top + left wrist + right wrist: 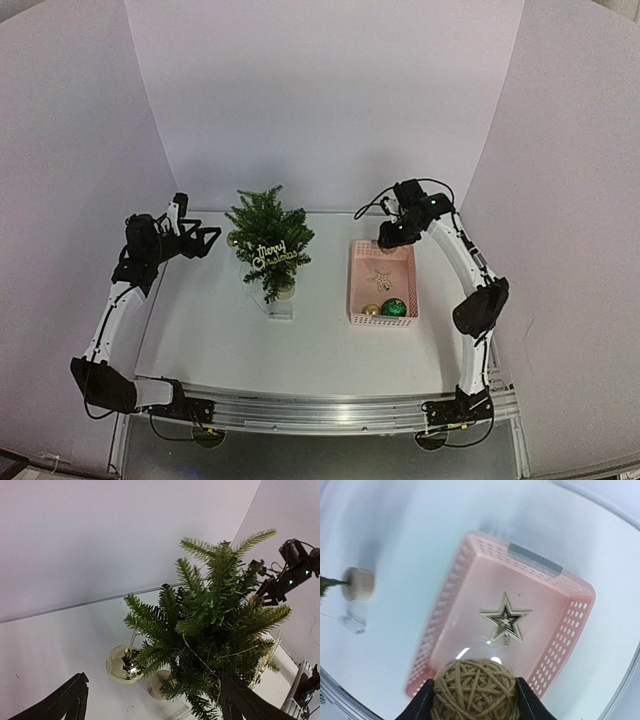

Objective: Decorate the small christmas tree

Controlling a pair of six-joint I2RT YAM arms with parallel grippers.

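The small christmas tree (pixel 268 240) stands left of centre on a pale base (pixel 285 292). It carries a "Merry Christmas" sign (pixel 278 252) and a gold ball (pixel 233 240) on its left side. My left gripper (pixel 205 240) is open and empty just left of the tree. In the left wrist view the tree (pixel 215 620) and the hanging gold ball (pixel 122 664) sit between its fingers (pixel 70 700). My right gripper (pixel 390 238) is shut on a brown twine ball (pixel 475 690), held above the far end of the pink basket (pixel 352 285).
The basket (pixel 450 605) holds a gold star (pixel 506 620). The top view also shows a gold ball (pixel 371 310) and a green glitter ball (pixel 394 307) at its near end. A small clear stand (pixel 281 312) lies before the tree. White walls enclose the table.
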